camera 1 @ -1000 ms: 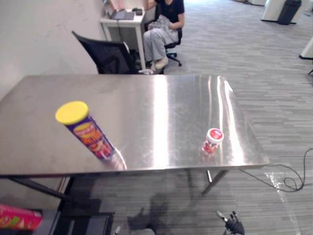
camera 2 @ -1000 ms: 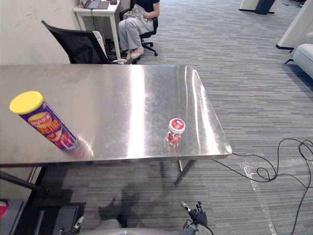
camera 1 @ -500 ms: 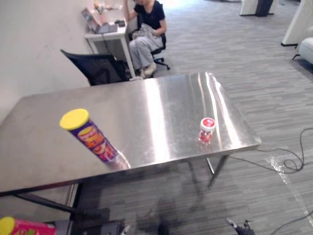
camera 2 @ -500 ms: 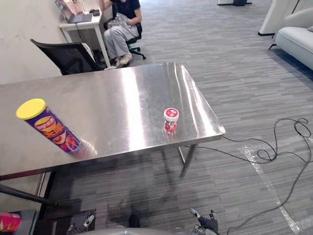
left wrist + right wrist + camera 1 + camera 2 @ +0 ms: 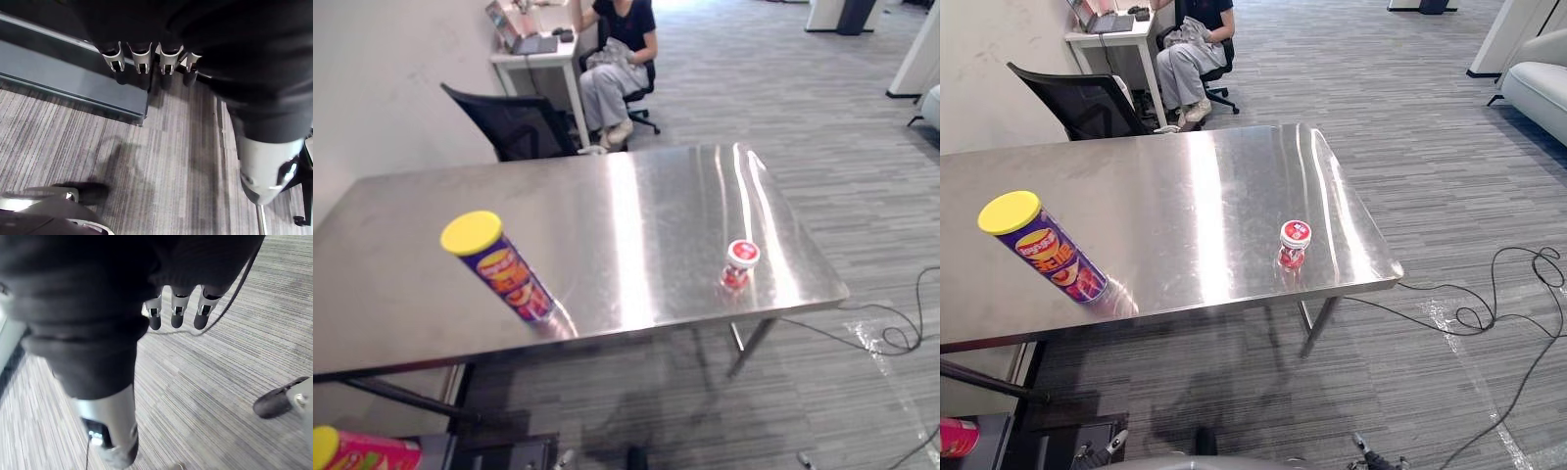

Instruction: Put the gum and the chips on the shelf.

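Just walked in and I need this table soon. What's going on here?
Nothing is being handled right now. The chips can stands near the front left of the steel table, and the small gum tub near its front right, both untouched. The robot's left hand and right hand hang open over the carpet, holding nothing. A pink can stands lower down at the left. A person sits at a desk behind.

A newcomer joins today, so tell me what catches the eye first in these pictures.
A purple chips can with a yellow lid stands near the front left of the shiny steel table, and a small red-and-white gum tub sits near its front right corner. Behind the table, a person sits at a white desk past a black office chair.
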Controlling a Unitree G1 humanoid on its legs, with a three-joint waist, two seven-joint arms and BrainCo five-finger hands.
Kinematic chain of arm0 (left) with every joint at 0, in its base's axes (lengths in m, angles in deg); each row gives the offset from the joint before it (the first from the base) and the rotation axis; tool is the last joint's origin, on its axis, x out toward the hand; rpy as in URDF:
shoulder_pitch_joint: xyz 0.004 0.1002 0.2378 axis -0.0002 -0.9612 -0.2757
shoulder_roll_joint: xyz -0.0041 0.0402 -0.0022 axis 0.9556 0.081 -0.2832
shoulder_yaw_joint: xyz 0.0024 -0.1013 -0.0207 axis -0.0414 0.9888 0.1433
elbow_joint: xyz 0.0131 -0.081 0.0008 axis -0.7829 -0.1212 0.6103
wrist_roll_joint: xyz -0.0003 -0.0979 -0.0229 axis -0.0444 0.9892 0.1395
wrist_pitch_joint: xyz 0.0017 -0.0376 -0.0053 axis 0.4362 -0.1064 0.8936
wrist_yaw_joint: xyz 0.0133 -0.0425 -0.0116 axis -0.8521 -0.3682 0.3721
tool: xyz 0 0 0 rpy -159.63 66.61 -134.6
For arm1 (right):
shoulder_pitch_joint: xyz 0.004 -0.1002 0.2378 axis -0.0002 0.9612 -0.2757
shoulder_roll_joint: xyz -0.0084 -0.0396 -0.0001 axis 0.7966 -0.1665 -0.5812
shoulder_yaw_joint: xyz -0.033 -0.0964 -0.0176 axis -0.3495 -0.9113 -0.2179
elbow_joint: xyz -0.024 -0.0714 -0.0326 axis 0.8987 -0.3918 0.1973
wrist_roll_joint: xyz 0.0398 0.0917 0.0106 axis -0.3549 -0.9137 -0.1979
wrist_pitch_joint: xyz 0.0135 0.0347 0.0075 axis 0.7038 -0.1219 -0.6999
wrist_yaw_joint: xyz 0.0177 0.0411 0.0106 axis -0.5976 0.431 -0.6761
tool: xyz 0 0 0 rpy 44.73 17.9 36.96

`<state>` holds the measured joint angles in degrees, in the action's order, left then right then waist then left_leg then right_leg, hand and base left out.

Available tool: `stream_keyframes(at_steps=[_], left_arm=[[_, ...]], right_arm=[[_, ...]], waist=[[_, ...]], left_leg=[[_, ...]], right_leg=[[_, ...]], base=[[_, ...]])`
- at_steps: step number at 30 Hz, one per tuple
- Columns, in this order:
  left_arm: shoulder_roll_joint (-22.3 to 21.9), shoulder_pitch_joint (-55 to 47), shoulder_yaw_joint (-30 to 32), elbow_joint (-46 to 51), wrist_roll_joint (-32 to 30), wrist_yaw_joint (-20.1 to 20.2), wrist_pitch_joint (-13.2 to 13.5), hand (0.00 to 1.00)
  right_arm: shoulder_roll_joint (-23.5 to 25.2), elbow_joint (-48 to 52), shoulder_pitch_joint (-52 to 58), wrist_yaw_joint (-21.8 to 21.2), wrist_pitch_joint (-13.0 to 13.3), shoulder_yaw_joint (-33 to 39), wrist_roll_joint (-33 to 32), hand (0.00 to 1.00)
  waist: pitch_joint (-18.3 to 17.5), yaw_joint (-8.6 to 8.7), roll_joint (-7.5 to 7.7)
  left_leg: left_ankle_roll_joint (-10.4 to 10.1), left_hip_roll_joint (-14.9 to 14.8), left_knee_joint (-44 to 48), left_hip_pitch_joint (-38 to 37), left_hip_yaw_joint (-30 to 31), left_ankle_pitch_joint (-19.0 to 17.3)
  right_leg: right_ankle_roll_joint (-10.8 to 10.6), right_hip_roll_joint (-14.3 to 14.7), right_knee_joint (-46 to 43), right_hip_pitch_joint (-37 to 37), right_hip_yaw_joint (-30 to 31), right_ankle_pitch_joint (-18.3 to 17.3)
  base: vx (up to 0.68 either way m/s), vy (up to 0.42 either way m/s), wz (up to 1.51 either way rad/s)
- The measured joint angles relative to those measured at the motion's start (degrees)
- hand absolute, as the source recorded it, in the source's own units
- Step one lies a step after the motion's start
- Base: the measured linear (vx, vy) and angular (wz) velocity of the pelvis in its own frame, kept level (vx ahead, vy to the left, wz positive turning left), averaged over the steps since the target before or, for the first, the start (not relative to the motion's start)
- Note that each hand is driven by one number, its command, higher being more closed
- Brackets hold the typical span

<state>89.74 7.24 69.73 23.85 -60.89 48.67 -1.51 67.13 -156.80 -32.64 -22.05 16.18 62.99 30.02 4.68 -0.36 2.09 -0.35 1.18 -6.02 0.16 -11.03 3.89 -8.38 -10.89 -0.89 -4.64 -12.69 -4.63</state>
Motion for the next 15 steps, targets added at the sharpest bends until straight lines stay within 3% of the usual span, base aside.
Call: stream_keyframes(at_steps=[8, 12, 15], left_arm=[[-0.8, -0.6, 5.4, 3.2, -1.8, 2.2, 0.0, 0.00], [-0.8, -1.0, 6.0, 5.5, -2.0, 2.0, -0.8, 0.00], [-1.0, -1.4, 5.8, 7.5, -2.1, 2.0, -1.2, 0.00]], right_arm=[[-5.5, 15.6, -1.2, 4.0, 2.4, 14.6, -4.4, 0.00], [-7.3, 30.5, -2.4, 8.3, 5.1, 16.2, -4.0, 0.00], [-7.2, 42.4, -2.8, 11.6, 5.4, 13.6, 0.1, 0.00]], waist=[[0.4, 0.07, 0.92], [0.7, 0.21, 1.36], [0.7, 0.22, 1.39]], left_leg=[[0.0, 0.2, 0.0, -2.0, -2.4, -2.0], [-0.3, 0.2, 0.0, -2.4, -3.4, -2.6], [-0.3, 0.1, 0.0, -2.5, -3.9, -2.9]], right_leg=[[0.0, -0.5, 1.0, -1.5, 0.7, 0.0], [0.2, -0.6, 1.0, -1.6, 0.8, -0.2], [0.5, -0.8, 1.0, -1.5, 0.8, -0.3]], base=[[0.07, 0.012, -0.12], [0.03, 0.013, -0.09], [0.03, 0.011, -0.06]])
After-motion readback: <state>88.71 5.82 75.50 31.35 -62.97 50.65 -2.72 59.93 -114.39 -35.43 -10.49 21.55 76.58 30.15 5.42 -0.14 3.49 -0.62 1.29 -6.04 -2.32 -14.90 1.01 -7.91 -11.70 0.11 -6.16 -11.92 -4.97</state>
